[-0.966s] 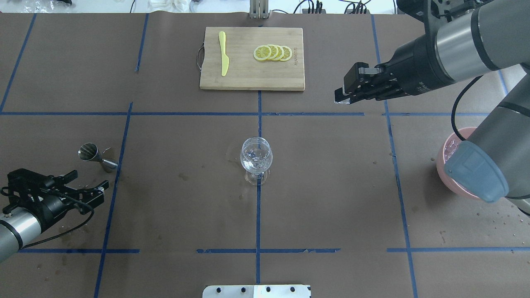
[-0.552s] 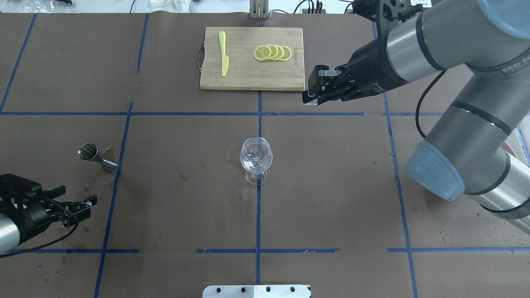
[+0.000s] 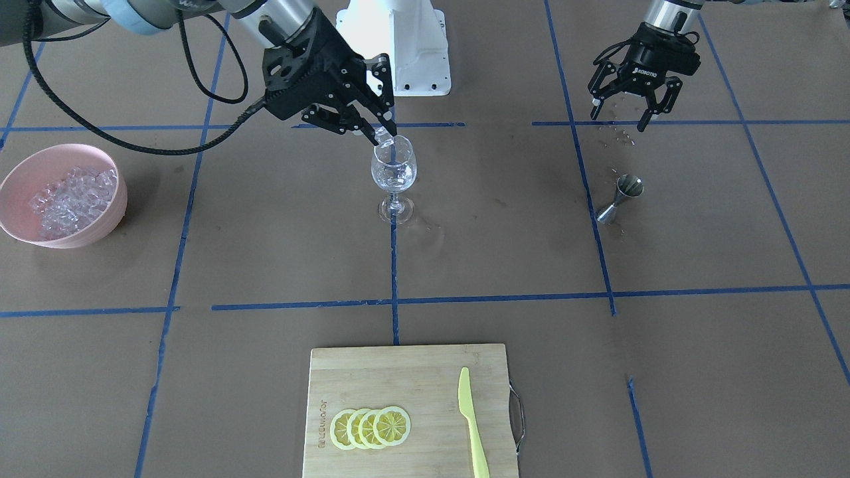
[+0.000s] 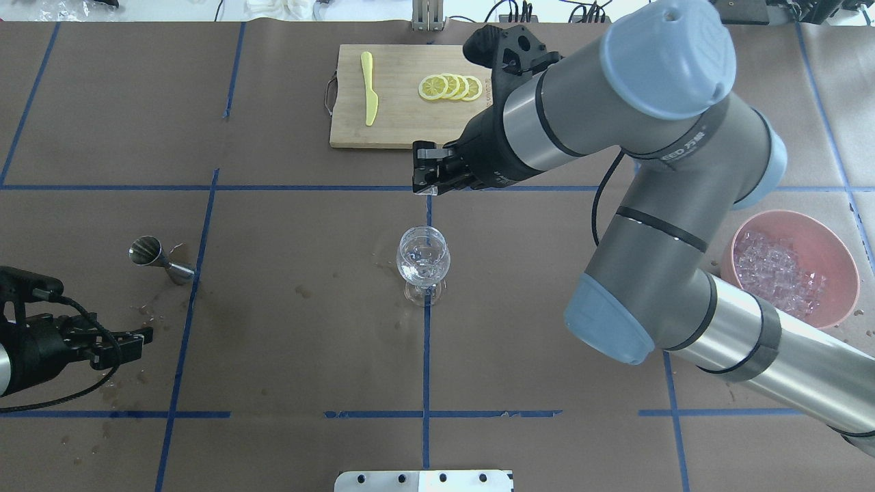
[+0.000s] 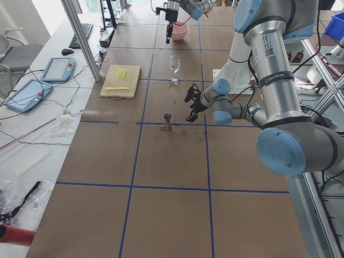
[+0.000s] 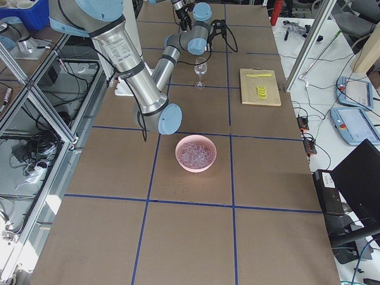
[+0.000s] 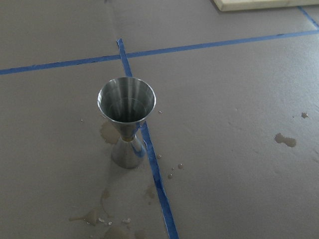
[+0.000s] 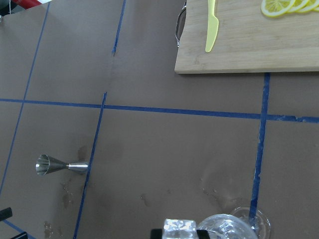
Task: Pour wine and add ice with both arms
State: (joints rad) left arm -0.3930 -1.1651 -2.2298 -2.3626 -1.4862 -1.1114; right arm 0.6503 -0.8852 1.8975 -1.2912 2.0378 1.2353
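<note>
A clear stemmed glass [image 4: 423, 263] [image 3: 394, 174] stands at the table's middle; the wine in it is hard to make out among the clear glints. My right gripper [image 3: 384, 136] [image 4: 422, 181] hangs just above the glass rim, shut on one ice cube [image 8: 179, 228] [image 3: 384, 138]. More ice [image 3: 66, 194] [image 4: 779, 270] fills the pink bowl [image 4: 844, 263]. Far off by the robot's left side, my left gripper [image 3: 625, 114] [image 4: 133, 344] is open and holds nothing. The steel jigger [image 7: 127, 119] [image 4: 160, 258] stands upright in front of it.
A bamboo cutting board [image 4: 410, 133] at the far middle carries lemon slices [image 4: 451, 87] and a yellow knife [image 4: 369, 89]. Small wet spots [image 7: 285, 140] lie on the brown paper around the jigger. The right arm's elbow [image 4: 615, 321] hangs over the table right of the glass.
The right arm has swung left with the ice cube, from the table's right side to above the glass, uncovering the pink bowl. The left gripper has drawn back from the jigger.
</note>
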